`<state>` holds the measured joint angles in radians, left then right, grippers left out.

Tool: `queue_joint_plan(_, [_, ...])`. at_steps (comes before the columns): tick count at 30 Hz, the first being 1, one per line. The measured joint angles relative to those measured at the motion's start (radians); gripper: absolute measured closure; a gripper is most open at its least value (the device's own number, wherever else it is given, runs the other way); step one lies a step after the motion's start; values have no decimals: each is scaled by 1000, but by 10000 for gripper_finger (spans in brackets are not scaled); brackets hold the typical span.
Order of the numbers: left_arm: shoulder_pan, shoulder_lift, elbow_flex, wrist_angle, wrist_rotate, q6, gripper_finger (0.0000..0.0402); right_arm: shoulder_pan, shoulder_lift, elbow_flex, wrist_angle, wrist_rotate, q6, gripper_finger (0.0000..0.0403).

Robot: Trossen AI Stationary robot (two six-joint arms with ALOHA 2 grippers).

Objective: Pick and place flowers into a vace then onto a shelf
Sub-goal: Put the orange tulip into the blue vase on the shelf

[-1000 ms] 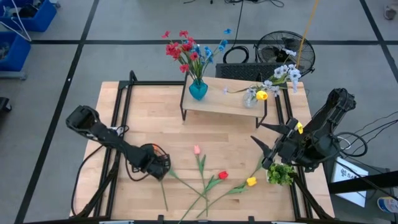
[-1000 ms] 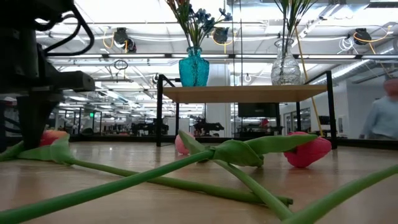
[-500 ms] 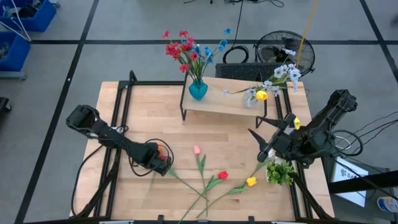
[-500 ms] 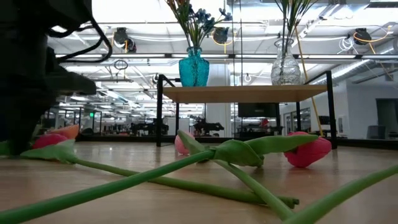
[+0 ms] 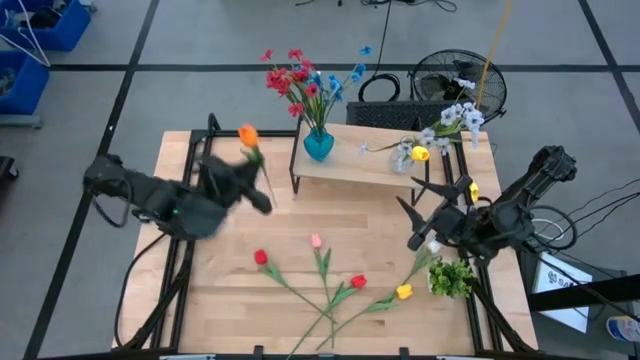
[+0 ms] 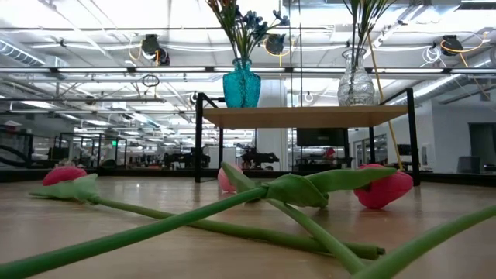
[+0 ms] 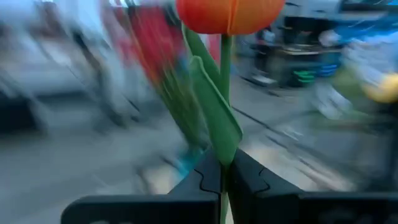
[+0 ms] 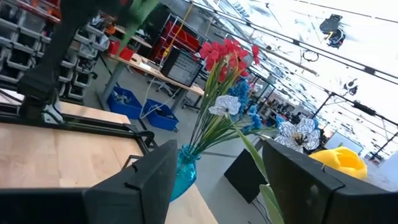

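Note:
My left gripper [image 5: 258, 196] is raised over the table's left half, shut on an orange tulip [image 5: 247, 133] whose blossom [image 7: 230, 12] stands above the fingers. It is just left of the shelf [image 5: 365, 165]. On the shelf stand a blue vase [image 5: 318, 146] with red and blue flowers and a clear vase [image 5: 403, 158] with white and yellow ones. More tulips lie on the table: red [image 5: 261, 258], pink [image 5: 316, 241], red [image 5: 358, 282], yellow [image 5: 404, 292]. My right gripper [image 5: 414, 214] hovers open at the right, level, with nothing in it. My left gripper pinches the orange tulip's green stem [image 7: 222, 167] between its two fingers [image 7: 250, 180], some way below the blossom and beside a leaf. The fingers lie across the stem. The tulip is lifted clear of the table and stands about upright above them, blossom up.
A bushy green leafy clump [image 5: 452, 278] sits near the table's right edge under my right arm. Black rails [image 5: 190, 200] run along the table's left and right sides. The stems of the lying tulips cross near the front middle [image 6: 294, 190].
My left gripper has shut on the orange tulip's stem at the front left. It has then risen and swung toward the far edge and the blue vase. The tulip is now lifted clear and upright. My right gripper has swung a little toward the table's far edge, still open.

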<state>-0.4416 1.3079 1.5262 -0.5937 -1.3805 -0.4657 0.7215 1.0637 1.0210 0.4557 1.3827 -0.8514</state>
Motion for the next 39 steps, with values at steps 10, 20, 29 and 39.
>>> queue_joint_plan(10, [250,55,30,959,621,1093,394,-3,0,0,1,0,21,174])
queue_joint_plan(20, [481,181,28,863,766,856,394,-3,0,0,4,0,110,174])
queue_joint_plan(29, [557,236,29,819,783,755,394,-2,0,0,3,2,115,174])
queue_joint_plan(39, [568,231,30,684,749,616,377,-2,0,0,3,3,109,174])
